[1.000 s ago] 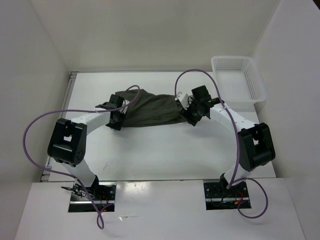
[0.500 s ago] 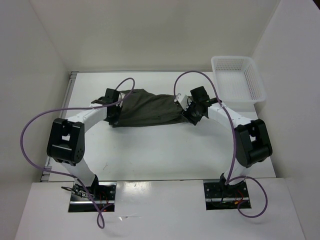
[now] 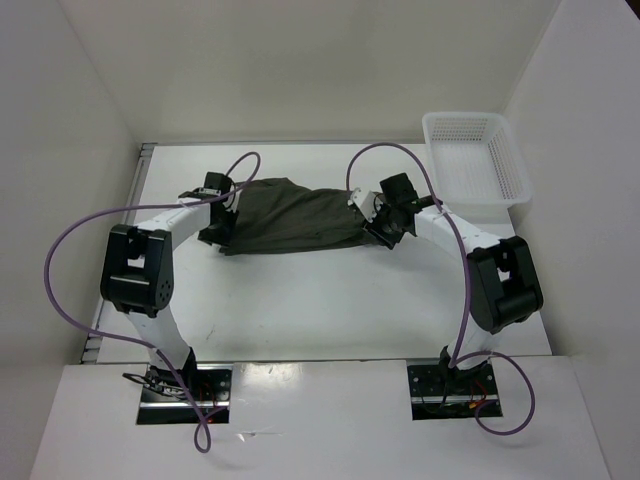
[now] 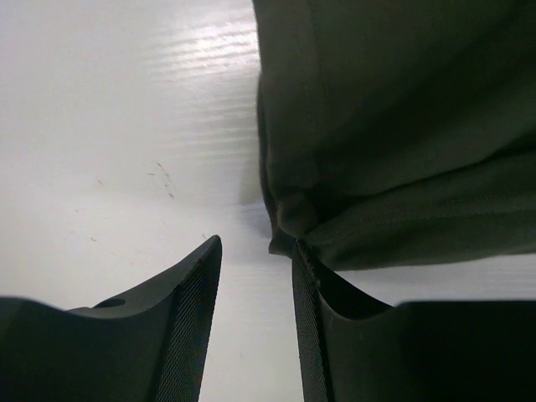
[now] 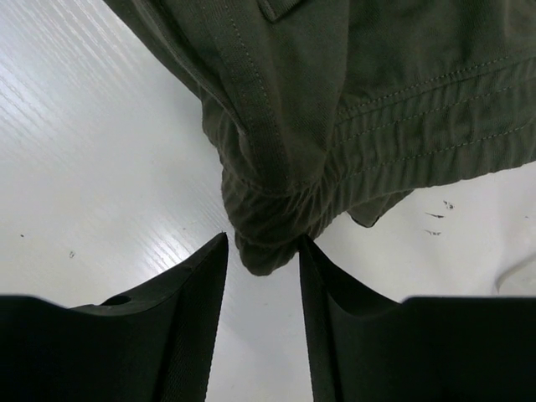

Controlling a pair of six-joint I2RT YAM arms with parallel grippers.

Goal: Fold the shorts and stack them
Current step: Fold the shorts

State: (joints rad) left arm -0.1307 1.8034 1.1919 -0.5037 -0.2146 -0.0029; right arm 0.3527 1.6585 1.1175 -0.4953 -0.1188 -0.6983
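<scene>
Shorts [image 3: 295, 215] lie spread, grasping underway: left hand [image 4: 255, 243] open beside a corner [image 4: 289, 219], right hand [image 5: 264, 239] straddling the waistband [image 5: 276, 205], grip unclear; next, pinch both ends and fold.

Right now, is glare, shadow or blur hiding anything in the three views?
Top external: even light, sharp, only soft shadows, but the shorts read as a dark mass with little fold detail. Left wrist: a glare streak on the table; the cloth seams stay readable. Right wrist: stitching is crisp, table sheen is mild, and the gripper fingers are very dark.
</scene>
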